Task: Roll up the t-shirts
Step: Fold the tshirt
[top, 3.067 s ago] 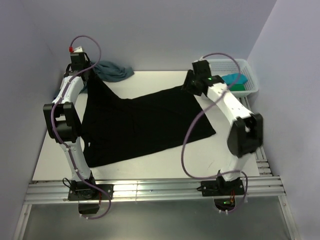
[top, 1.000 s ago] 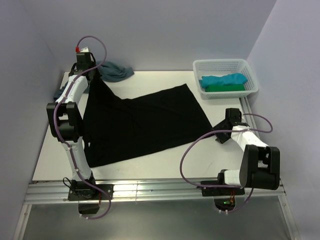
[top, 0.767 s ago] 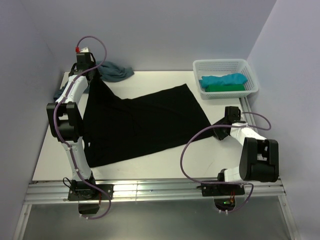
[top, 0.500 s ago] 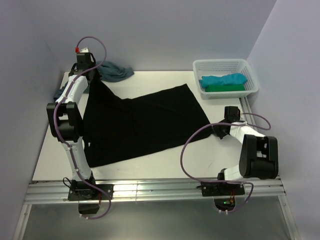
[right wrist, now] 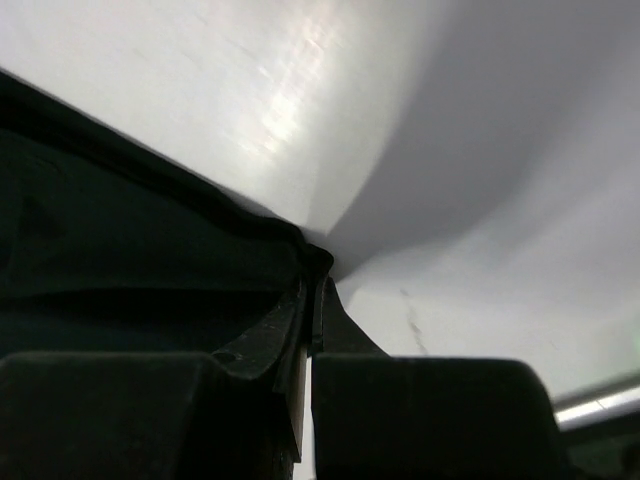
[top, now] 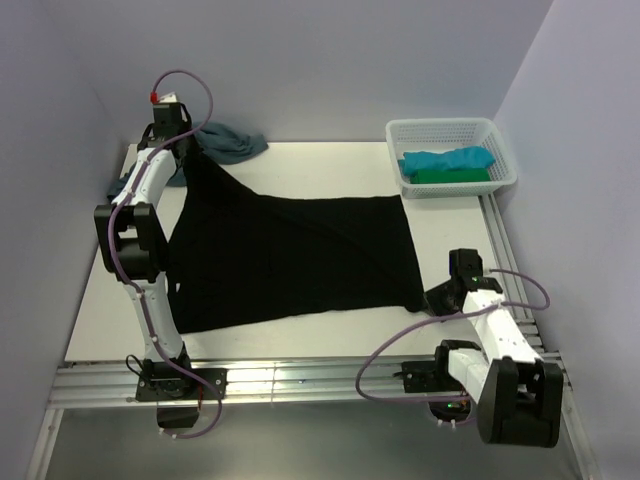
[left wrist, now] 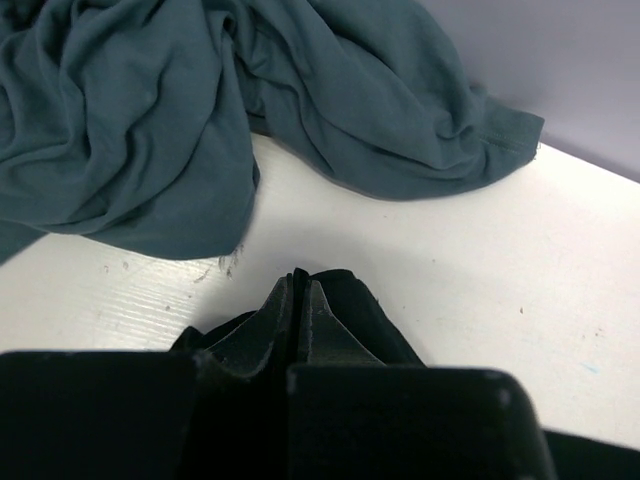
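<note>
The large black t-shirt point(top: 290, 255) lies spread across the table, stretched taut between my two grippers. At its far left corner my left gripper point(top: 187, 152) is shut, with black cloth point(left wrist: 372, 322) pinched between the fingertips point(left wrist: 300, 287). My right gripper point(top: 430, 299) is shut on the shirt's near right corner, where a fold of black cloth point(right wrist: 130, 230) enters the jaws point(right wrist: 312, 278). A crumpled dusty-blue t-shirt point(top: 232, 141) point(left wrist: 180, 110) lies just beyond the left gripper. Turquoise point(top: 447, 159) and green point(top: 450, 176) t-shirts sit in the basket.
The white mesh basket point(top: 500, 131) stands at the back right corner. Bare table point(top: 330, 165) shows behind the black shirt and along its near edge. Walls close in on the left, back and right. An aluminium rail point(top: 300, 378) runs along the front.
The right arm swung back toward the near right, its gripper shut on the black shirt's right corner and dragged it nearer, pulling the cloth flatter. The left gripper kept its hold.
</note>
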Robot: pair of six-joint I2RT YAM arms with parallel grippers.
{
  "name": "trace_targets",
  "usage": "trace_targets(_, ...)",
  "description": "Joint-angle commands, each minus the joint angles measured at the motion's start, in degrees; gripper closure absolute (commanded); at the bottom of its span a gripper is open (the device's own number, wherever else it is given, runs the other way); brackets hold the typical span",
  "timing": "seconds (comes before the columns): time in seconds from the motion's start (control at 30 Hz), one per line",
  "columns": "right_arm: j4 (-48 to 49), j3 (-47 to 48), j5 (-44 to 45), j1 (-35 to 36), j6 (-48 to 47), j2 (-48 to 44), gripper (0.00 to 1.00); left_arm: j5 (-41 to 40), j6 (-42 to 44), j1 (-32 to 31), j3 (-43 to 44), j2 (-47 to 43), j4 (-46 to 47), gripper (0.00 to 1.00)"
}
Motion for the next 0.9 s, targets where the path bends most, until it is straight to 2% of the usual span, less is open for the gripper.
trace_targets(0.0,-13.7,-0.9,1.3,1.4,-0.3,-4.0,1.00,2.7,0.7,0.0,-0.6,-1.5,1.3,1.00)
trace_targets(0.13,-17.2,-0.6,-0.8,5.5,2.3,-5.5,1.00,4.1,0.8,0.0,-4.8,-3.5,2.5,1.00)
trace_targets(0.17,-17.9,0.0,-0.2,10.5,3.6,-5.0,1.00,4.1,0.9,-0.1,-6.0,-4.2,2.4,1.00)
trace_targets(0.27,-18.8,1.7,1.7,16.5,7.7,-2.2,1.00,4.1,2.0,-1.6,-8.1,-4.9,2.6,1.00)
trace_targets(0.57,-19.2,5.3,7.0,16.4,7.5,-0.1,0.99,4.1,2.8,-2.3,-5.8,-4.5,2.2,1.00)
trace_targets(0.6,-19.0,6.1,7.1,15.9,6.6,0.6,0.95,4.1,2.9,-2.3,-5.1,-4.2,2.1,1.00)
trace_targets(0.67,-18.0,7.0,6.8,13.8,5.3,2.1,0.74,4.2,2.8,-2.3,-2.4,-2.8,1.1,1.00)
trace_targets(0.8,-19.9,14.3,10.9,12.7,1.2,7.6,0.41,4.7,2.6,-2.4,1.5,-1.0,0.1,1.00)
trace_targets(0.87,-21.2,17.6,13.0,12.1,-0.7,8.6,0.41,4.7,2.7,-2.6,3.7,-0.2,-0.4,1.00)
